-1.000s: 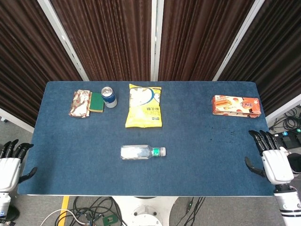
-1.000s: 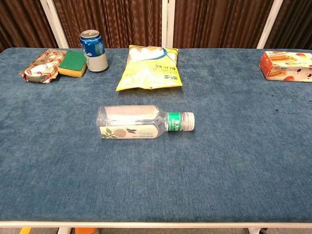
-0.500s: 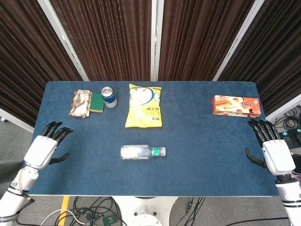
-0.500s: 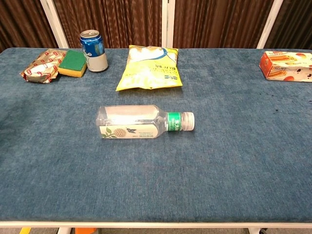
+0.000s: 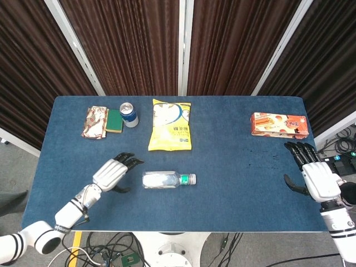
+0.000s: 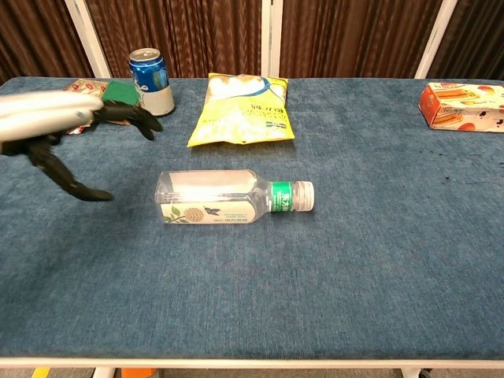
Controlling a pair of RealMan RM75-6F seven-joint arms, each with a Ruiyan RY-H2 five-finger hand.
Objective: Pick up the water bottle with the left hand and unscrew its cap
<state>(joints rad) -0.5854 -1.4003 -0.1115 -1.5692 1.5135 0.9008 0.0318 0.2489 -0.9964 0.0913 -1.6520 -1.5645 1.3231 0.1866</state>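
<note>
A clear water bottle point(image 5: 165, 179) point(image 6: 220, 197) lies on its side mid-table, its white cap point(image 5: 192, 179) point(image 6: 305, 196) pointing right above a green neck band. My left hand point(image 5: 115, 172) point(image 6: 57, 126) hovers just left of the bottle's base, fingers spread and holding nothing, apart from the bottle. At the table's right edge my right hand point(image 5: 314, 175) is spread open and empty; the chest view does not show it.
A yellow snack bag point(image 5: 171, 132) point(image 6: 242, 109) lies behind the bottle. At the back left are a blue can point(image 5: 129, 114) point(image 6: 151, 81), a green sponge point(image 5: 114, 120) and a wrapped packet point(image 5: 95, 122). An orange biscuit box point(image 5: 279, 124) point(image 6: 463, 105) sits at the back right.
My left hand has swept in from the table's left edge to just left of the bottle. My right hand has drifted slightly inward. The bottle has not moved.
</note>
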